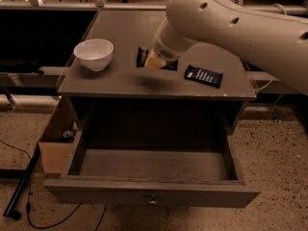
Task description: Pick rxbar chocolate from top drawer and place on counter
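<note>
End effector (153,61) overlapping rxbar chocolate (141,57) in view, counter (125,28) behind; bowl (94,53) left, bar (203,75) right.

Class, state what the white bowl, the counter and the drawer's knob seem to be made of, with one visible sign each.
Bowl: likely glazed ceramic, though plastic is possible; smooth, white, slightly shiny. Counter: apparently painted or stained wood, matte grey-brown, with paler edges. Knob: probably metal; it glints. The gripper hangs over the counter beside the bowl.

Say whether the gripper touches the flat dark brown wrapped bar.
Cannot tell: in camera view the gripper overlaps the dark brown bar, with the grey counter behind, hiding any contact.
</note>
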Robot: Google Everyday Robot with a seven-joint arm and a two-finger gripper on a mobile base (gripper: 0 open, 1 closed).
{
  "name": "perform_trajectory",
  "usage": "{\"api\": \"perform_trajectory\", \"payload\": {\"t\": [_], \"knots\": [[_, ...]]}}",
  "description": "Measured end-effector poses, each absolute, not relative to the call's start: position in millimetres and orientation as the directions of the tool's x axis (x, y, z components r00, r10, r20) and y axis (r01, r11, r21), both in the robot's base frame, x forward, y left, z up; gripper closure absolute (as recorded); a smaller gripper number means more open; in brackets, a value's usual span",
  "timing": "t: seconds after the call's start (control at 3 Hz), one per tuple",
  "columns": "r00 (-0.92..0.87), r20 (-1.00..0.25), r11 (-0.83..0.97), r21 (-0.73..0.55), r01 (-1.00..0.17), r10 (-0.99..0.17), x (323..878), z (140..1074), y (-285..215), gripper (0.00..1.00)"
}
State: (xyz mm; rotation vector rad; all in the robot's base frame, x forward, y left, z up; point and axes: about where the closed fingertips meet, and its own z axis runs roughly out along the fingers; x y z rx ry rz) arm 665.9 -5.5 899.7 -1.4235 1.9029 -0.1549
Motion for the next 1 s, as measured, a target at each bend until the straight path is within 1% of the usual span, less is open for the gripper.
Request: {"api": "perform_trajectory", "payload": {"t": [0.67,1.0], "knots": [[-0.146,-0.464,0.388,-0.483,-0.785,-0.874,669.3,878.9,-16.1,1.00],[-0.146,-0.464,0.388,-0.483,-0.785,-0.874,669.3,878.9,-16.1,0.73]]}}
